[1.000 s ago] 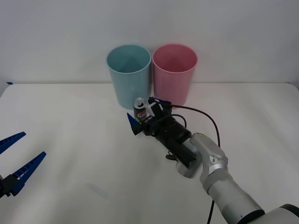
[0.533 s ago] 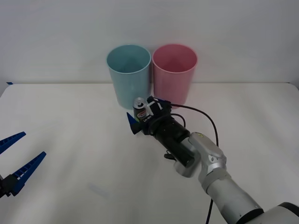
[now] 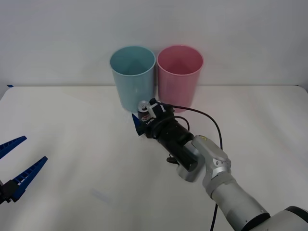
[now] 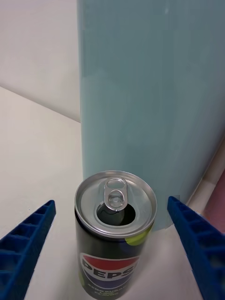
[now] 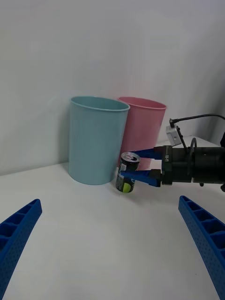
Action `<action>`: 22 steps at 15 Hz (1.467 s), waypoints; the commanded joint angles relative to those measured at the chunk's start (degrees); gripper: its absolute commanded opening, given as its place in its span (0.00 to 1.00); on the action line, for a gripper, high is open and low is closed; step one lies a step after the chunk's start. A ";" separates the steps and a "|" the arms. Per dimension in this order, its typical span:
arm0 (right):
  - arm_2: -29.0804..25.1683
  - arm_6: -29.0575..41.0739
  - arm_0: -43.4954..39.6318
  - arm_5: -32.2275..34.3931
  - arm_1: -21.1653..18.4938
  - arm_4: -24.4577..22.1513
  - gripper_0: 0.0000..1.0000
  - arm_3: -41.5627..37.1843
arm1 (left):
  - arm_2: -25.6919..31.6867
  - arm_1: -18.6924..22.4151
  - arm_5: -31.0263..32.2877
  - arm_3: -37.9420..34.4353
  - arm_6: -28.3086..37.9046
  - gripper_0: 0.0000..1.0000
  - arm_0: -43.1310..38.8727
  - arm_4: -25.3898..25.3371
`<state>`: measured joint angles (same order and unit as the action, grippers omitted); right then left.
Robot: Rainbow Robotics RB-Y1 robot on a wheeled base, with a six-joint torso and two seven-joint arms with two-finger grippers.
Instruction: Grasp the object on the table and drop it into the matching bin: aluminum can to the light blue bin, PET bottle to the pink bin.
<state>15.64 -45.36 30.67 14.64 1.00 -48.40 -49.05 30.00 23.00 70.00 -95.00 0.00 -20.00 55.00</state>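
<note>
The aluminum can [image 3: 143,106], dark with a silver pull-tab top, stands upright on the white table [image 3: 72,120] just in front of the light blue bin [image 3: 134,79]. The pink bin [image 3: 179,77] stands beside it to the right. My right gripper [image 3: 147,114] is open, one blue finger on each side of the can [image 4: 115,225], with a gap between each finger [image 4: 26,243] and the can. In the left wrist view the can [image 5: 127,176] sits between the right gripper's fingers [image 5: 140,177]. My left gripper [image 3: 33,149] is open over the table's near-left corner, far from the can.
The two bins [image 5: 96,140] [image 5: 145,126] stand side by side near the table's back edge, close to the wall. A black cable [image 3: 207,118] loops off the right wrist. White tabletop stretches to the left and in front of the can.
My right gripper has moved slightly forward toward the light blue bin, so its fingers reach farther along the can's sides. The left arm has not moved.
</note>
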 commanded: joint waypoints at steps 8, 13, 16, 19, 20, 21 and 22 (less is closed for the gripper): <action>0.97 1.06 0.00 -0.14 0.00 0.06 0.03 0.00 | 0.00 0.00 0.00 0.00 0.00 1.00 0.00 0.00; 4.49 2.38 0.09 0.48 0.00 3.40 0.00 -1.23 | 0.00 0.00 0.00 0.00 0.00 1.00 0.00 0.00; 8.79 4.14 -0.97 0.56 -2.32 8.06 0.00 -5.36 | 0.00 0.00 0.00 0.00 0.00 1.00 0.00 0.00; 11.43 11.61 -4.83 0.13 -6.63 6.83 0.00 -14.06 | 0.00 0.00 0.00 0.00 0.00 1.00 0.00 0.00; 12.22 13.63 -6.33 -0.49 -8.38 6.30 0.00 -17.40 | 0.00 0.00 0.00 0.00 0.00 1.00 0.00 0.00; 13.27 16.53 -7.82 -1.46 -10.23 5.86 0.00 -21.18 | 0.00 0.00 0.00 0.00 0.00 1.00 0.00 0.00; 14.15 19.08 -9.40 -2.07 -12.16 5.34 0.00 -24.87 | 0.00 0.00 0.00 0.00 0.00 1.00 0.00 0.00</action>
<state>29.14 -28.23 22.42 13.09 -9.76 -42.63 -71.11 30.00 23.00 70.00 -95.00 0.00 -20.00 55.00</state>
